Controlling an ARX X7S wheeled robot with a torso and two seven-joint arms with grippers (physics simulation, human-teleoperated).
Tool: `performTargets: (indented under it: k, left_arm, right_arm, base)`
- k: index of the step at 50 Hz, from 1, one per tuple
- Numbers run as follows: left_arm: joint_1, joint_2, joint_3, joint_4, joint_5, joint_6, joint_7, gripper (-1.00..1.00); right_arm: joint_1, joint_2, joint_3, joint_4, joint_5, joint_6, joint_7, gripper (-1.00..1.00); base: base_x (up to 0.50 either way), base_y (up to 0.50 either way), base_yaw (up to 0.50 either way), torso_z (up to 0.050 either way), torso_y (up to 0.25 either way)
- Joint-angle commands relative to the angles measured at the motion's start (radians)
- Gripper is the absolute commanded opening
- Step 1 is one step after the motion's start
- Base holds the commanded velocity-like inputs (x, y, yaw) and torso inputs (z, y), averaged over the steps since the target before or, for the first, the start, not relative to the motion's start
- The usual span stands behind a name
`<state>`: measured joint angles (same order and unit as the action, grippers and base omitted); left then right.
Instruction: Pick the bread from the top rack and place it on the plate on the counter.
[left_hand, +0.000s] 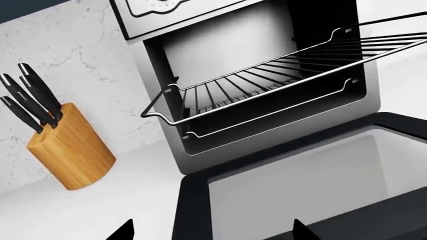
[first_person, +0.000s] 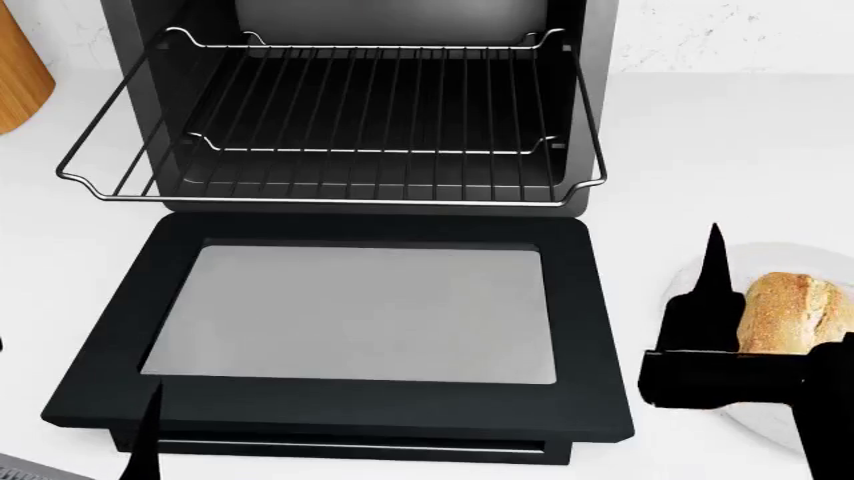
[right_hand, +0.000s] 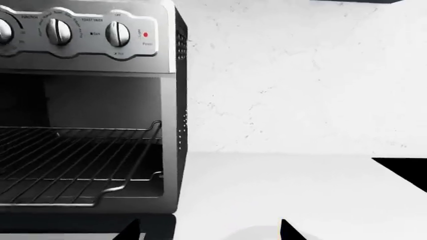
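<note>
At the counter's (first_person: 694, 130) right edge, your right gripper (first_person: 727, 345) hangs over the bread (first_person: 790, 312), which lies on the plate (first_person: 767, 425); the top rack (first_person: 347, 110), pulled out of the oven (right_hand: 93, 60), stands bare.

Judged from the head view, the loaf is already where the task wants it; the fingers look spread, one dark fingertip (first_person: 714, 262) upright just beside the crust, though whether it touches cannot be told; lift away at a slant and you could snag the loaf and roll it off the rim toward the counter's right edge; a sideways swing risks clipping the open oven door (first_person: 347, 320); your left gripper (left_hand: 213, 231), near the front edge, shows two parted tips and holds nothing; a knife block (left_hand: 70, 150) stands toward the far left corner, well clear.
</note>
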<state>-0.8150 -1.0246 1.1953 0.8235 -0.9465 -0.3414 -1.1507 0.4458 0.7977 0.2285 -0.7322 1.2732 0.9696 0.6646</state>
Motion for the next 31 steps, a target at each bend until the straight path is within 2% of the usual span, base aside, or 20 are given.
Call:
performTargets:
  k: [1, 14, 19, 27, 31]
  left_arm:
    - [-0.002, 0.004, -0.001, 0.003, -0.003, -0.007, -0.003, 1.00]
    - [-0.013, 0.014, -0.004, 0.004, -0.013, -0.022, -0.005, 1.00]
    - [-0.017, 0.018, -0.005, 0.002, -0.015, -0.026, -0.002, 1.00]
    - [-0.015, 0.024, -0.005, -0.004, -0.014, -0.024, 0.003, 1.00]
    - [-0.020, 0.026, -0.006, 0.000, -0.019, -0.032, 0.000, 1.00]
  right_arm:
    - [-0.055, 0.026, 0.061, -0.170, 0.104, 0.002, 0.078, 1.00]
    - [-0.087, 0.060, 0.100, -0.301, 0.206, -0.021, 0.159, 1.00]
    - [-0.126, 0.074, 0.103, -0.314, 0.187, -0.055, 0.152, 1.00]
    - [-0.234, 0.330, -0.195, -0.315, 0.037, -0.487, 0.195, 1.00]
    - [-0.169, 0.478, -0.460, -0.315, -0.042, -0.712, 0.238, 1.00]
  base:
    - [0.00, 0.00, 0.00, 0.000, 0.000]
    - [0.00, 0.00, 0.00, 0.000, 0.000]
    - [0.00, 0.00, 0.00, 0.000, 0.000]
    - [0.00, 0.00, 0.00, 0.000, 0.000]
    - [0.00, 0.00, 0.00, 0.000, 0.000]
